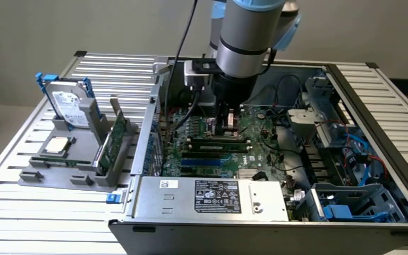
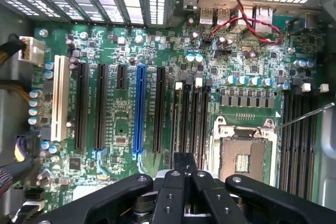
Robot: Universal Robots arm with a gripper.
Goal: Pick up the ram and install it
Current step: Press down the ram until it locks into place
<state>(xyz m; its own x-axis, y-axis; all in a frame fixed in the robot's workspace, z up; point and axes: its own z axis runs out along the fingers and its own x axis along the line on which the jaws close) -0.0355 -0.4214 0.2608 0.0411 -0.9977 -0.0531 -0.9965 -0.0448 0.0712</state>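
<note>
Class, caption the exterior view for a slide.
Robot arm's shut hand lowered over the motherboard inside an open computer case.

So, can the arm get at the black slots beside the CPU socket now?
Probably yes: the gripper hangs right above the slots, fingers shut, and nothing lies between them.

Slatted table [image 1: 19,212] — computer case [image 1: 261,223], grey holder [image 1: 55,178]

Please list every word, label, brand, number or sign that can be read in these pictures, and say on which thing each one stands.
None can be read.
Power supply label: print too small to read.
Hard drive label: print too small to read.
White sticker on the power supply: too small to read.
Motherboard: markings too small to read.
</note>
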